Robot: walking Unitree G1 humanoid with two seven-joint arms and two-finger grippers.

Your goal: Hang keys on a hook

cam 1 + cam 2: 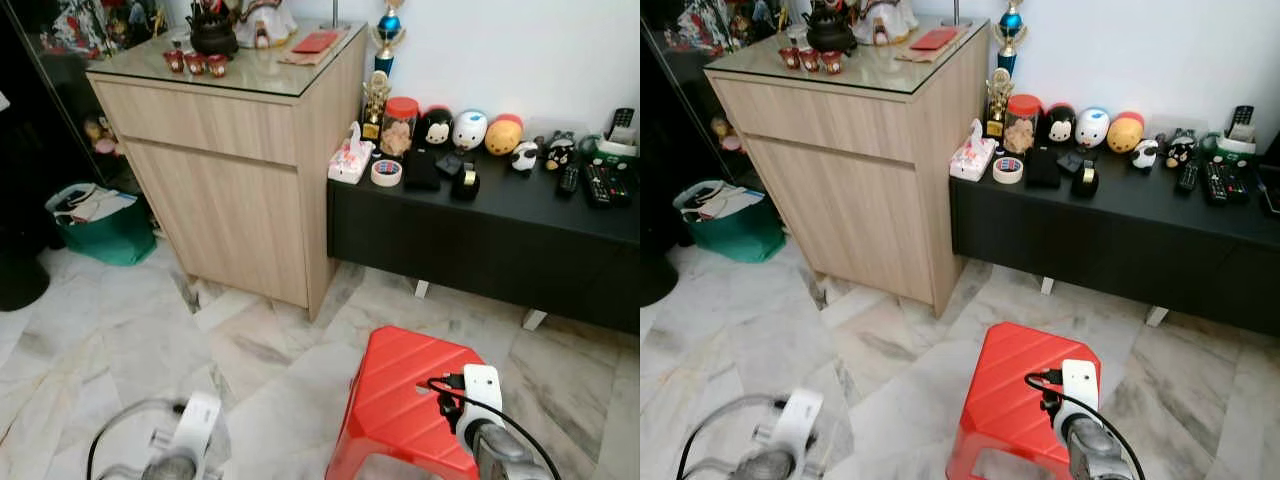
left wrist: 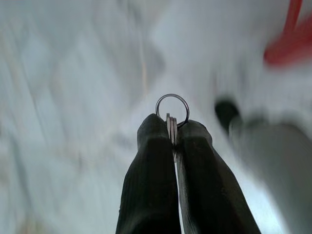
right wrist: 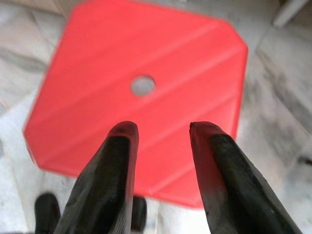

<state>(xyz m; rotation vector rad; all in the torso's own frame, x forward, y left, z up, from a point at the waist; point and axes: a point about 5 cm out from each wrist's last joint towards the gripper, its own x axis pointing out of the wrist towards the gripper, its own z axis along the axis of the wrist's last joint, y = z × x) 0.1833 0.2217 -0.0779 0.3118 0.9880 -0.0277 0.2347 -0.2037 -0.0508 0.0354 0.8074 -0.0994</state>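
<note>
In the left wrist view my left gripper (image 2: 173, 129) is shut on a metal key ring (image 2: 172, 108), whose loop sticks out past the two black fingertips over blurred marble floor. The left arm (image 1: 185, 440) hangs low at the bottom left of the eye views. My right gripper (image 3: 161, 129) is open, its fingers apart above the red plastic stool (image 3: 141, 83). The right wrist (image 1: 478, 405) sits over the stool's near edge (image 1: 400, 400). I see no hook in any view.
A light wooden cabinet (image 1: 230, 170) with a glass top stands ahead on the left. A low black bench (image 1: 490, 235) to its right carries toys, tape rolls and remotes. A green bag (image 1: 100, 225) lies at the far left. Marble floor (image 1: 120, 340) spreads in front.
</note>
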